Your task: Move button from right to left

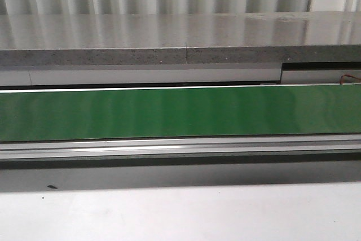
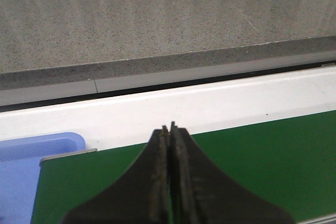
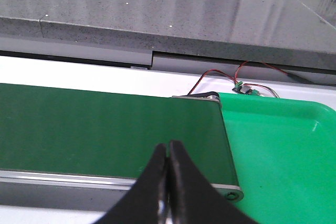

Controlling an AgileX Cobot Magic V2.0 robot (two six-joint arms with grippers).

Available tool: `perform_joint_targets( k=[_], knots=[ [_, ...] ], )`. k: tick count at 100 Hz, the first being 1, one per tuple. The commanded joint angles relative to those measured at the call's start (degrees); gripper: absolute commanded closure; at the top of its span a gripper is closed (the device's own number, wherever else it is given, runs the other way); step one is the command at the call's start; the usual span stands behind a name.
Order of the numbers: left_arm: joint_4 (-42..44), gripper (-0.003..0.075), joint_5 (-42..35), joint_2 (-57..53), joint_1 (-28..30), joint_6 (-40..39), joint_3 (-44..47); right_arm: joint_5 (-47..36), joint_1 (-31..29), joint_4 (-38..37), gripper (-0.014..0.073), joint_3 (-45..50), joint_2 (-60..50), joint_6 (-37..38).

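The button is out of view in every frame. A green belt [image 1: 180, 112] runs across the front view with nothing on it. My left gripper [image 2: 168, 128] is shut and empty, hanging over the belt's left end [image 2: 105, 182]. My right gripper [image 3: 169, 144] is also shut and empty, above the belt's right end [image 3: 105, 129]. Neither gripper appears in the front view.
A blue tray [image 2: 26, 166] lies past the belt's left end. A green tray [image 3: 283, 150] lies past its right end, with red and black wires and a small circuit board [image 3: 242, 88] behind it. A grey stone ledge [image 1: 169, 38] runs behind the belt.
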Motion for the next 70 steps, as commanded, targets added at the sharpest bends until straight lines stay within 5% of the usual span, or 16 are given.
perform_joint_targets(
  k=[1,70],
  knots=[
    [-0.9,0.0741,-6.1,-3.0,-0.3,-0.4,2.0,-5.0,0.2,-0.2,0.0660,-1.4,0.4,-0.6],
    [4.4,0.0741,-16.0,-25.4,0.0,-3.7,24.7,-5.0,0.2,-0.2,0.0660,-1.4,0.4,-0.6]
  ],
)
